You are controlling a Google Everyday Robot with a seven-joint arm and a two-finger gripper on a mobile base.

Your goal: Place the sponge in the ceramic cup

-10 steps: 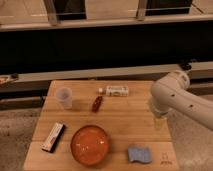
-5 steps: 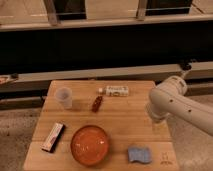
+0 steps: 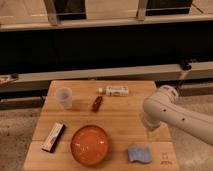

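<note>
The gripper [image 3: 152,131] has been brought lower and leftward, close behind the sponge [image 3: 139,154], which is seen flat near the table [image 3: 120,115] front, well apart from the cup [image 3: 64,97]. A pickup approach is suggested; the gripper's width cannot be told.

- Warm, yellowish indoor light falls from overhead, and the wooden table [image 3: 120,120] is evenly and moderately lit.
- Behind the table a wide dark band [image 3: 100,50] sinks to near black and shows no detail.
- The pale strip along the top edge is the brightest area.
- The white arm [image 3: 167,107] catches light on its upper curve and shades to grey underneath.
- The gripper [image 3: 152,131] hangs below the arm over the table's right side, near the sponge [image 3: 139,154]. It sits in the arm's shade, dull against the wood.
- Shadows are short and soft-edged, with faint ones hugging the orange bowl [image 3: 90,144] and the ceramic cup [image 3: 64,97].
- The bowl's inside carries a mild sheen, without harsh glare.
- Colours look muted and slightly hazy overall.
</note>
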